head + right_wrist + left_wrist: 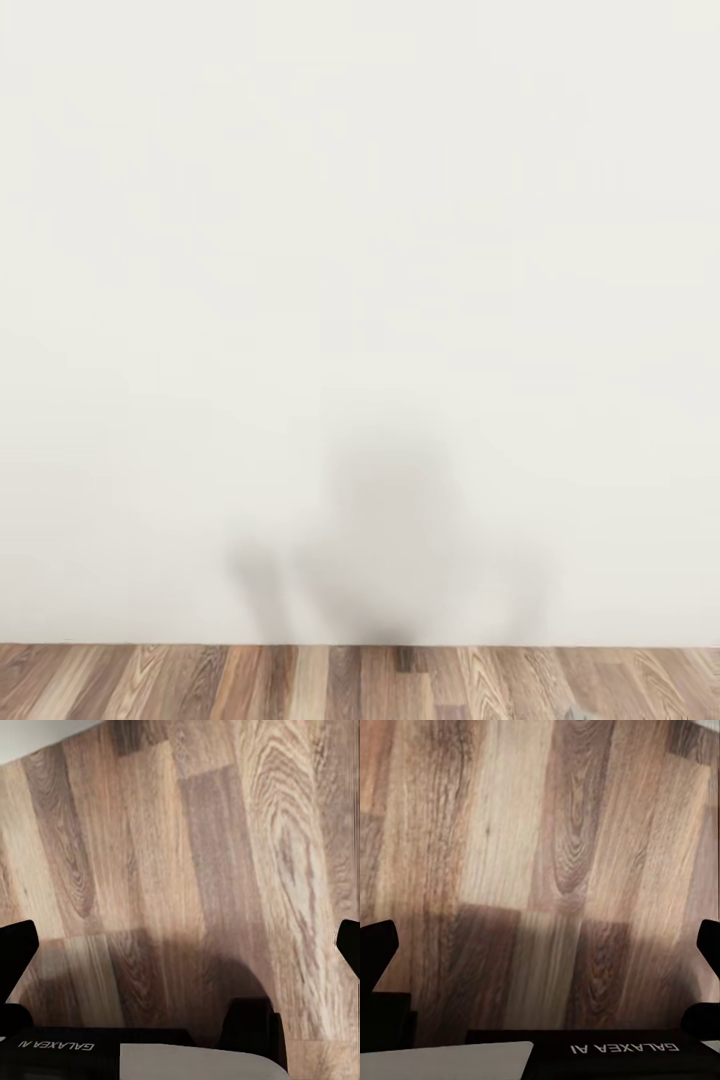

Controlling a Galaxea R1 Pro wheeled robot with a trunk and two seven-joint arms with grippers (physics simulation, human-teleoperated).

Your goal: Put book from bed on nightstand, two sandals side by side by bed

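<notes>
Ahead of the robot in the head view, a plain white wall (360, 250) spans most of the scene, a soft grey shadow (390, 540) low on it. Below runs the light-brown wood-plank floor (300, 685). Each wrist view looks down on planks: the left gripper (540, 945) and right gripper (180, 945) both hold their black fingers (376, 945) wide apart, empty.

White lettering reading "GALAXEA AI" appears upside down on the black robot body (615, 1054) in the left wrist view. The same lettering sits on the black body (56, 1050) in the right wrist view.
</notes>
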